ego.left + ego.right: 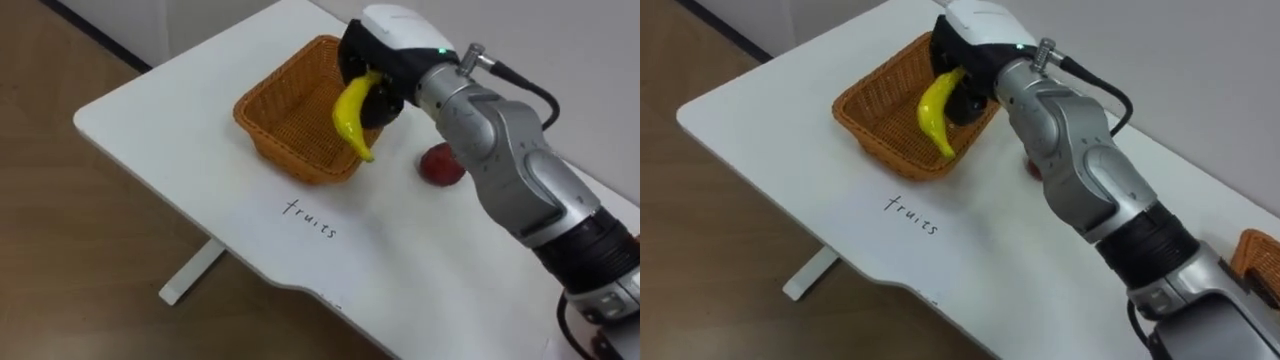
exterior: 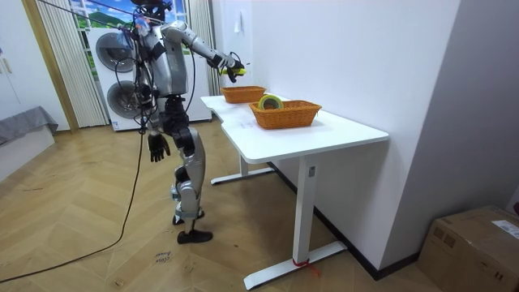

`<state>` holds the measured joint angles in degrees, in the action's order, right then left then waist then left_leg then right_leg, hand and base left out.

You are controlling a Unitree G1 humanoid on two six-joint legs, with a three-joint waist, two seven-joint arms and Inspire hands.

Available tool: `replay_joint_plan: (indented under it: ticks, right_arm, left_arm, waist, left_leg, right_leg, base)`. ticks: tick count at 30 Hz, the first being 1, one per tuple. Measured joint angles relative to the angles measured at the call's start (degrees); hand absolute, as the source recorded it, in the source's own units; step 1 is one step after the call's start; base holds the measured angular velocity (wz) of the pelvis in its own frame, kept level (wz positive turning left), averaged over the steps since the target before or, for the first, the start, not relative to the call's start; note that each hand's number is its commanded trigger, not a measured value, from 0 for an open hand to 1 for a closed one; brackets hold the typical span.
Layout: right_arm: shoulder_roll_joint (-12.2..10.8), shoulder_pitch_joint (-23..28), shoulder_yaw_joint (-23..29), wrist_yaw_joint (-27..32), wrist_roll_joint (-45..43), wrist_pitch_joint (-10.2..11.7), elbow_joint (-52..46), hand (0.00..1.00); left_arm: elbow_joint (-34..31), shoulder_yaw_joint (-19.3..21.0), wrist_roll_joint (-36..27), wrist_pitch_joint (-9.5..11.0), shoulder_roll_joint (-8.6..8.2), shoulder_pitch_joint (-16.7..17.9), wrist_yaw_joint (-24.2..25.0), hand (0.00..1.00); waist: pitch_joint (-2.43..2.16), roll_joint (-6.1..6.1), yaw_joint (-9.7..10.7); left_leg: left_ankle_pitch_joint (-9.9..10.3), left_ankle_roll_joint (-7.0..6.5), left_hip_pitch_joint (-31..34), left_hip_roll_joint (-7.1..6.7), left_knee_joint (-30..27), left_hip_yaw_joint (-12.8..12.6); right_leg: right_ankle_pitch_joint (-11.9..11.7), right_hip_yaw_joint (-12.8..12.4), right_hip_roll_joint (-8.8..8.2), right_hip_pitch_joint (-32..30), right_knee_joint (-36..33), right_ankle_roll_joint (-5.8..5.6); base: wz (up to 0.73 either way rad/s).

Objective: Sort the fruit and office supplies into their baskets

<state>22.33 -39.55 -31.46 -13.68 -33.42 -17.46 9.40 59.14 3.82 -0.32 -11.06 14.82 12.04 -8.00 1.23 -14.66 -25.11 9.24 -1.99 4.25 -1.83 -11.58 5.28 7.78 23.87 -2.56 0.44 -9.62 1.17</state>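
- Right hand [image 1: 385, 50]: the fingers [image 1: 384, 102] are clenched round the upper end of the banana [image 1: 352, 118].
- Banana: hung downward from the fingers, with its lower tip over the rim of the fruit basket [image 1: 285, 150] below them, not clear of it.
- Risk, rim strike: if the banana is let go from here, the rim may be hit and the fruit tipped out onto the worktop [image 1: 150, 110]. The tip is judged too close to the edge.
- Risk, slip: only one end is grasped, so the hanging length may swing or slide out early.
- Risk, basket shift: the basket looks light and could be pushed along if it is caught by the hand lowering beside it.
- Red fruit [image 1: 440, 165]: lies on the worktop beside the fingers, outside the basket, not yet sorted.
- Second basket [image 2: 285, 113]: stands well apart from the fingers, with a tape roll [image 2: 269, 101] in it.
- Left hand [image 2: 156, 146]: hangs at the robot's side.
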Motion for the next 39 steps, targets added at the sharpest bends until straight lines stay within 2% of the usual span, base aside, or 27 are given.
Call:
replay_joint_plan:
  ticks: [1, 2, 4, 8, 15, 20, 39]
  right_arm:
    - [0.0, 0.0, -0.16, -0.01, -0.02, -0.21, 0.75, 0.11]
    - [0.0, 0.0, -0.18, -0.01, -0.02, -0.27, 1.0, 0.0]
    - [0.0, -0.01, -0.21, -0.01, -0.03, -0.51, 1.1, 0.0]
    - [0.0, -0.01, -0.22, 0.0, -0.03, -0.87, 1.13, 0.0]
    - [-0.63, -0.01, -0.49, 1.87, 0.0, -0.78, 1.19, 0.0]
    - [-0.63, -0.01, -0.49, 3.33, 0.02, -0.66, 1.18, 0.0]
    - [-0.63, -0.01, -0.49, 4.89, 0.03, -0.58, 1.21, 0.0]
  left_arm:
    - [-0.13, 0.13, 0.01, -0.02, 0.01, 0.02, 0.01, 0.0]
    - [-0.17, 0.37, 0.01, -0.04, -0.01, 0.03, 0.05, 0.0]
    - [-0.22, 0.51, 0.01, -0.29, 0.1, 0.07, 0.13, 0.0]
    - [-0.34, 0.49, 0.01, -0.62, 0.04, 0.05, 0.96, 0.0]
    - [-2.4, 0.48, 0.02, -0.66, 0.16, 0.96, 2.45, 0.0]
    - [-2.4, 0.5, 0.07, -0.67, 0.18, 1.08, 3.0, 0.0]
    - [-2.83, 0.53, 1.0, -0.53, 0.29, 1.15, 3.51, 0.0]
  waist:
    - [0.1, -0.22, -0.39]
    - [0.15, -0.34, -0.48]
    - [0.31, -0.73, -0.54]
    - [0.28, -0.88, -0.61]
    - [0.29, -0.88, -2.01]
    - [0.29, -0.88, -2.17]
    - [0.3, -0.93, -2.07]
  left_leg:
    - [-0.01, -0.02, 0.15, -0.05, -0.02, 0.03]
    - [-0.02, -0.03, 0.21, -0.07, -0.04, 0.08]
    - [-0.02, -0.03, 0.32, -0.13, -0.07, 0.35]
    - [-0.06, -0.12, 0.34, -0.54, -0.08, 1.46]
    - [-0.02, -0.36, 0.16, -0.81, -0.18, 1.99]
    - [-0.02, -0.37, 0.26, -0.88, -0.16, 2.75]
    - [-0.02, -0.36, 0.19, -0.87, -0.24, 2.71]
  right_leg:
    - [0.0, 0.07, -0.03, -0.09, 0.0, 0.0]
    - [0.0, 0.1, -0.05, -0.11, 0.0, 0.0]
    - [0.0, 0.39, -0.08, -0.11, 0.0, -0.01]
    - [0.06, 1.59, -0.27, 0.18, -0.03, -0.1]
    - [0.26, 1.44, -0.34, 0.61, 0.09, -0.43]
    - [0.28, 1.43, -0.32, 0.71, 0.08, -0.47]
    - [0.3, 1.52, -0.33, 0.78, 0.09, -0.49]
  base:
    - [0.0]
    - [0.04]
    - [0.07]
    - [0.13]
    - [0.04]
    - [0.07]
    - [0.0]
